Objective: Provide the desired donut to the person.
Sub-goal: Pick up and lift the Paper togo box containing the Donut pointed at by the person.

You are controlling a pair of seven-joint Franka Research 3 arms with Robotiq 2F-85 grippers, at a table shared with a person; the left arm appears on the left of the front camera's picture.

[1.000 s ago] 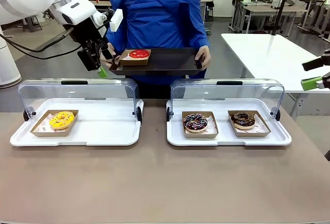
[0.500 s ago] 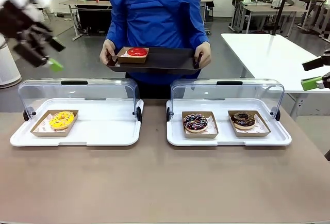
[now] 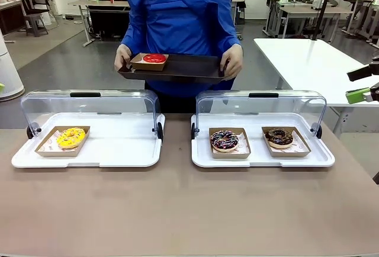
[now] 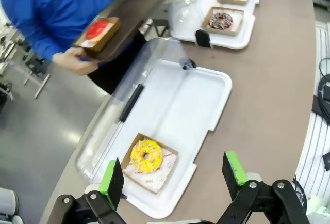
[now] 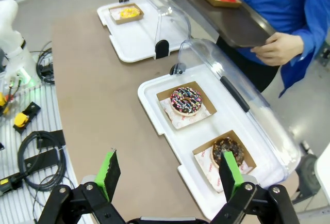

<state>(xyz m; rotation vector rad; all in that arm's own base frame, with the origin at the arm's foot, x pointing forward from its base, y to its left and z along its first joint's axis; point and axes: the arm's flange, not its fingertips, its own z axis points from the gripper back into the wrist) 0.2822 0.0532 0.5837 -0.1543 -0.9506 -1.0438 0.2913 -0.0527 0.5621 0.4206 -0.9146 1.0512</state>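
Jaws stand wide apart on both claws, with nothing between the green pads. The left claw [image 4: 171,171] hangs over the near edge of the table [image 4: 268,95], looking down on the left display case [image 4: 196,100]. The yellow donut [image 4: 146,155] lies there in its cardboard tray at about eleven o'clock from the claw, just past the pad on that side. The red donut [image 4: 97,28] is much farther off, also toward eleven o'clock. It sits in a cardboard tray on the dark serving tray [image 4: 139,10] that the person [image 4: 46,12] holds in both hands beyond the case's opened clear lid. The right claw [image 5: 169,171] hangs off to the right of the right display case [image 5: 175,139]. The sprinkled chocolate donut [image 5: 186,100] is at twelve o'clock from it, and the dark chocolate donut [image 5: 227,150] is at about two o'clock, close to the pad there. From this claw the red donut is far away at one o'clock, at the far end of the serving tray. In the front view it rests at the tray's nine o'clock end, beside one of the person's hands.
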